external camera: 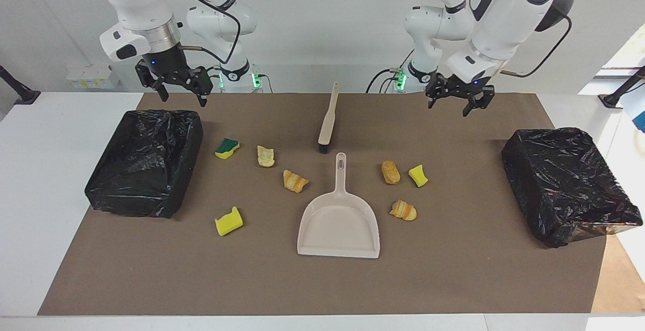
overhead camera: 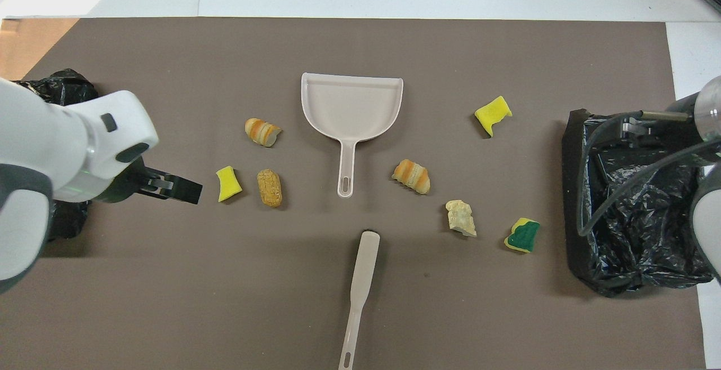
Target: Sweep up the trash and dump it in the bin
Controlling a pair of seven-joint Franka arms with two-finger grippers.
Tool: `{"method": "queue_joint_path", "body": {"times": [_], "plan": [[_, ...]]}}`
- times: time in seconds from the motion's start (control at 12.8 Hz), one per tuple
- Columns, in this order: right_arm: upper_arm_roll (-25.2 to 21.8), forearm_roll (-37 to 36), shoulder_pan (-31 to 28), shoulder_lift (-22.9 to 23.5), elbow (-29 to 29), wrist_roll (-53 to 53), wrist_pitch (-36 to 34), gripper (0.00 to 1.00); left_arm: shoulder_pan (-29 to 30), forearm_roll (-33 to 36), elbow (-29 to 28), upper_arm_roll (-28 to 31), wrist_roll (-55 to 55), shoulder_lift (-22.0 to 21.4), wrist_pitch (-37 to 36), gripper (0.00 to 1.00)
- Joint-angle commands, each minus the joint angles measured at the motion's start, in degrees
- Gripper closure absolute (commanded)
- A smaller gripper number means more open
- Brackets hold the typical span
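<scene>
Non-task items: brown mat on white table, cables at the robots' edge.
The brown mat (external camera: 453, 280) covers most of the white table (external camera: 45, 180), leaving bare margins at both ends. A small white block (external camera: 91, 76) sits near the wall. Black cables (external camera: 383, 76) run beside green-lit connectors (external camera: 400, 80).
</scene>
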Motion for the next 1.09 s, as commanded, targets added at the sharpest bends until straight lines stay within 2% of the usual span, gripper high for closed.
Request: {"method": "queue_joint_path", "body": {"times": [0.0, 0.08, 0.31, 0.55, 0.62, 0.78, 0.86, 1.01], "plan": [[0.91, 1.27, 0.00, 1.07, -0.57, -0.75, 2.34, 0.00, -4.86, -0.57, -10.97, 0.79, -0.23, -6.13, 7.26, 0.00], [1.00, 1.36, 1.56, 2.90, -0.48, -0.14, 4.87, 0.00, -6.70, -0.57, -14.32, 0.79, -0.32, -7.98, 9.81, 0.00], [1.00, 0.75, 8.15, 8.88, 0.14, 7.66, 11.90, 0.00, -12.85, -0.57, -19.34, 0.71, -2.77, -8.52, 12.37, 0.00], [0.92, 0.22, 14.40, 16.69, 3.38, 16.36, 15.16, 0.00, -19.71, -0.57, -24.79, -0.26, -8.74, -9.84, 14.21, 0.00], [1.00, 0.22, 15.37, 18.63, 4.17, 18.22, 17.53, 0.00, -22.08, -0.57, -26.20, -0.78, -12.41, -9.58, 16.40, 0.00], [1.00, 0.13, 18.61, 22.76, 5.93, 21.73, 20.70, 0.00, -31.55, -0.57, -30.68, -0.79, -24.16, -7.66, 24.29, 0.00], [0.83, 0.05, 20.72, 24.61, 6.81, 24.37, 21.67, 0.00, -33.68, -0.57, -32.70, -0.79, -29.45, -7.39, 27.03, 0.00], [0.83, -0.65, 23.19, 27.69, 6.99, 25.27, 24.92, 0.00, -38.86, -0.57, -35.87, -0.79, -31.34, -7.03, 31.26, 0.00]]}}
